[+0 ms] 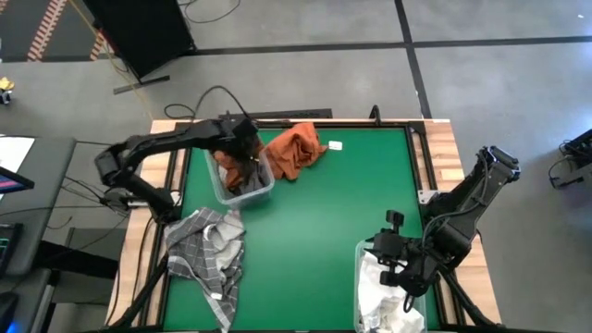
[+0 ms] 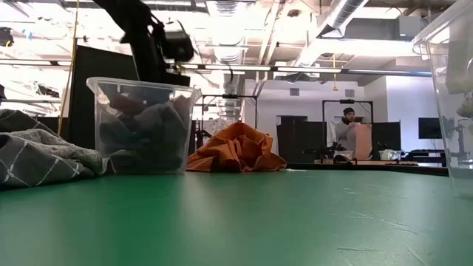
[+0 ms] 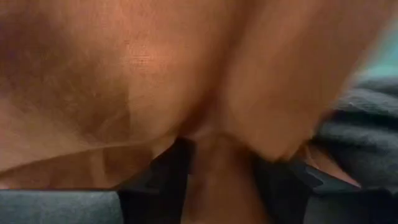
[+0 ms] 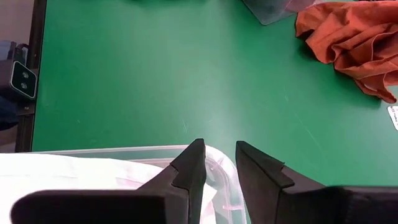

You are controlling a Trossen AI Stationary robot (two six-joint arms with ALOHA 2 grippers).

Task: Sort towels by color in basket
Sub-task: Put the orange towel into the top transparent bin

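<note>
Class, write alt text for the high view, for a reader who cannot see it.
Seen from above, the left hand reaches into a clear bin of dark cloth at the green table's back left, beside an orange towel. A grey plaid towel lies front left; the right hand hovers over a bin of white towels.
</note>
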